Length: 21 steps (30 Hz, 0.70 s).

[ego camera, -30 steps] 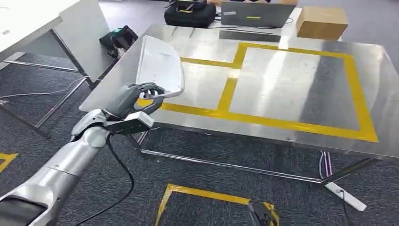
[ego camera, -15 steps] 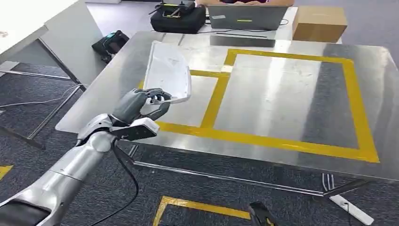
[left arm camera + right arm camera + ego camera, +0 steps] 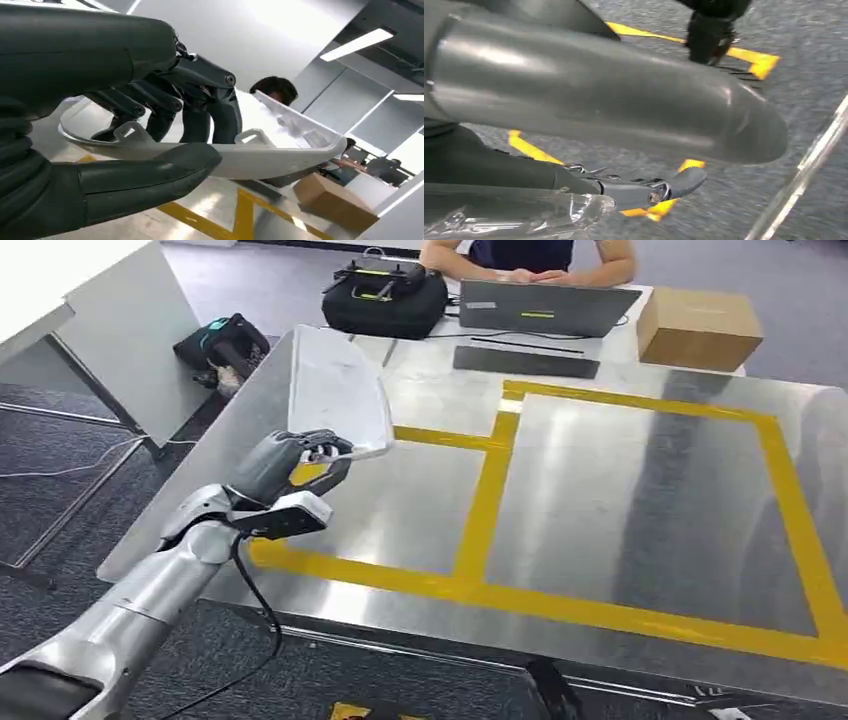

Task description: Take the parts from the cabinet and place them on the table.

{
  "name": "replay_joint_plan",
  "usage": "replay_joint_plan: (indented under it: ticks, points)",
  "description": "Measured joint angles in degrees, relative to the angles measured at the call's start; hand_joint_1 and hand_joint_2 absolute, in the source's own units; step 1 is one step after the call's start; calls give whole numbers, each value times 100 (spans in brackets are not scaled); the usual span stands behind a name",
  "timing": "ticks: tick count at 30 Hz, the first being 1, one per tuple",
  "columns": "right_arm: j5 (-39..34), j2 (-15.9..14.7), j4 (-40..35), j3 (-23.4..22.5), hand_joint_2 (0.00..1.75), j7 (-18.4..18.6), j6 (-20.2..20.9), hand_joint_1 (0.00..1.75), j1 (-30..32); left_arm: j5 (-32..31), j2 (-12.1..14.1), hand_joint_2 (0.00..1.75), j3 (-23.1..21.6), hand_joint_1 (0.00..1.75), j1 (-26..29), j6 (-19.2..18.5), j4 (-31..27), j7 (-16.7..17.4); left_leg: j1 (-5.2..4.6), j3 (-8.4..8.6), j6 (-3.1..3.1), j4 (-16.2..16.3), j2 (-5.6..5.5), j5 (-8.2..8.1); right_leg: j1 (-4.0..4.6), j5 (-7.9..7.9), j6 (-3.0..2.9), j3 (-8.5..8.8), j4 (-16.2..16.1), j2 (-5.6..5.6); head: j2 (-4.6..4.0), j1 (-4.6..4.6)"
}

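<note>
A white curved plastic part (image 3: 335, 390) stands on edge above the left side of the steel table (image 3: 620, 530), over its yellow taped rectangles. My left hand (image 3: 295, 455) grips the part's lower rim. In the left wrist view the thumb lies under the part (image 3: 280, 145) and the dark fingers (image 3: 200, 110) curl over its rim. My right hand (image 3: 589, 110) hangs over the grey carpet with its fingers stretched out and nothing in them.
A person sits at the table's far side behind a laptop (image 3: 545, 305). A black bag (image 3: 385, 295) and a cardboard box (image 3: 700, 328) stand along the far edge. A white desk (image 3: 100, 320) is on the left. Yellow tape marks the carpet (image 3: 734, 55).
The whole picture has shifted: the camera has come closer to the table. My left hand still holds the white part, which now hangs further in over the table's left side.
</note>
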Motion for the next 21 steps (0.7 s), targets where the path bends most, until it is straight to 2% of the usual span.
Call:
replay_joint_plan:
  ticks: [1,2,3,4,5,6,7,8,10,11,12,13,15,16,17,18,20,21]
  points:
    - [2,0,2,-2,0,6,2,0,10,0,0,175,-2,157,27,-7,7,0,-24,45,27,6,0,-45,21,11,-15,-304,323,0,0,0]
    - [7,0,2,-2,0,22,2,0,44,0,-2,175,-7,157,49,-11,11,0,-51,98,46,11,-14,-88,45,219,-55,-481,332,1,0,0]
    - [11,0,2,-4,0,26,2,0,53,0,0,175,-7,157,58,-11,15,0,-80,155,59,15,-36,-127,69,564,-109,-512,75,2,0,2]
    - [17,0,2,-4,0,33,4,0,45,-2,4,175,-4,157,54,-11,20,0,-114,213,68,23,-45,-165,100,983,-184,-490,-393,2,0,-2]
    - [24,0,2,-4,0,35,11,0,32,-17,7,175,-4,157,43,-11,20,-2,-135,266,75,27,-50,-197,134,1364,-267,-392,-871,4,0,-2]
    - [37,-2,2,-7,0,39,17,0,31,-41,7,175,-4,157,30,-11,24,-6,-139,289,78,26,-54,-212,181,1618,-347,-351,-1134,39,0,-7]
    - [46,-4,2,-9,0,44,24,0,18,-86,4,175,-7,0,22,-15,33,-13,-177,289,62,62,-79,-230,164,1635,-324,-351,-1200,33,0,-39]
    - [55,-2,2,-7,0,50,33,0,16,-127,9,175,-13,0,27,-13,35,-20,-160,286,46,60,-82,-229,178,1652,-281,-354,-1195,18,0,-37]
    - [70,2,2,-9,0,50,37,0,16,-206,20,175,-22,0,27,2,50,-31,-149,286,6,50,-84,-226,187,1662,-300,-346,-1202,23,0,-44]
    - [72,13,0,-9,0,50,44,0,14,-218,30,0,-24,0,20,11,50,-39,-168,257,-12,78,-73,-248,121,1712,-315,-258,-1248,8,2,-30]
    - [74,9,-2,-11,0,46,42,0,8,-225,42,0,-28,0,11,11,50,-53,-166,216,-74,179,-42,-355,106,1730,-332,-247,-1257,14,0,-59]
    - [77,11,-2,-11,0,44,48,0,6,-225,52,0,-35,0,-2,9,50,-79,-139,75,-129,516,-11,-573,92,1731,-340,-246,-1257,12,0,-114]
    - [87,11,-2,-11,0,44,57,0,17,-260,74,0,-44,0,10,31,52,-155,-66,-406,-213,1507,16,-986,76,1716,-340,-240,-1257,6,0,-105]
    - [92,11,-2,-11,0,46,61,0,22,-264,79,0,-59,0,25,35,55,-177,-33,-597,-245,1865,28,-1075,63,1704,-332,-238,-1254,3,0,-109]
    - [96,11,-2,-11,0,48,61,0,23,-264,98,0,-68,0,39,37,57,-197,-3,-643,-269,1918,32,-1026,48,1682,-318,-225,-1254,4,0,-107]
    - [98,11,-2,-11,0,48,61,0,22,-273,107,0,-79,0,41,39,61,-207,21,-570,-288,1740,34,-867,29,1660,-301,-206,-1253,8,0,-111]
    - [103,11,-4,-11,0,50,61,0,22,-273,122,0,-90,0,34,44,61,-219,65,-81,-336,771,51,-327,-24,1575,-224,-107,-1251,14,0,-109]
    - [105,11,-2,-11,0,50,61,0,20,-273,140,0,-92,0,31,52,61,-234,89,156,-360,323,96,-164,-20,1521,-173,-70,-1250,12,0,-113]
